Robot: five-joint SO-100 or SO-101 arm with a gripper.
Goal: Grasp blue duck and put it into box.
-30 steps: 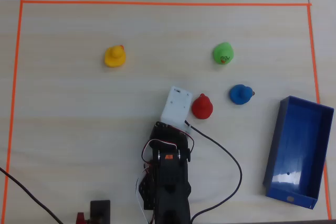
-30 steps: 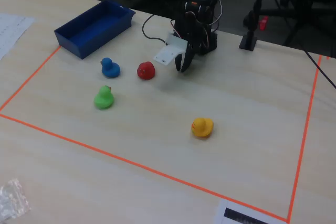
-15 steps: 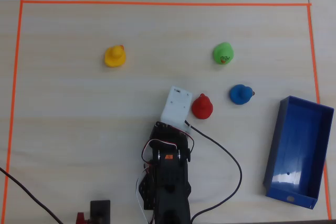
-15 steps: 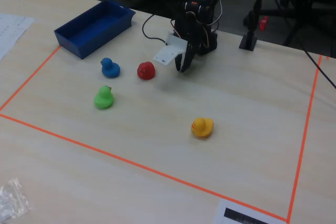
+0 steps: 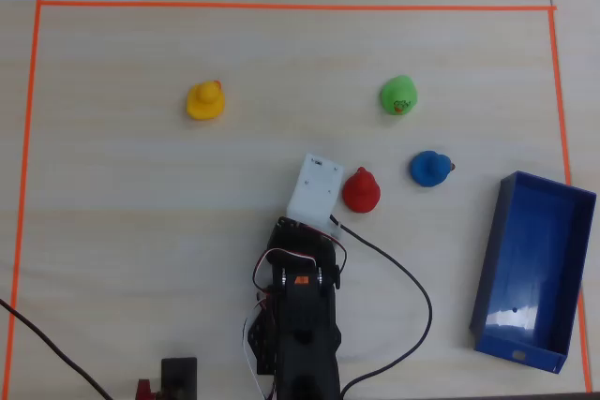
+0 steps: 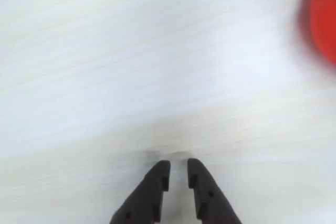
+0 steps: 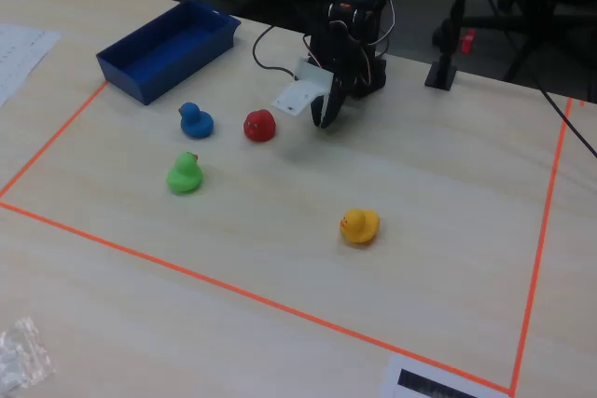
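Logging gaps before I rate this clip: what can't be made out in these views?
- Gripper: in the overhead view the white block covers it, so only the wrist view shows its tips up close, nearly shut on nothing.
- Red duck: blurred and cut by the wrist view's right edge.
- Blue duck and box: outside the wrist view.

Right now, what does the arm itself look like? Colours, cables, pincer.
The arm is mostly black, with a white rectangular block at its wrist end and a small orange mark on top. Red, white and black wires loop over its body, and a black cable trails off across the table. In the wrist view the pincer shows two black tapered fingers.
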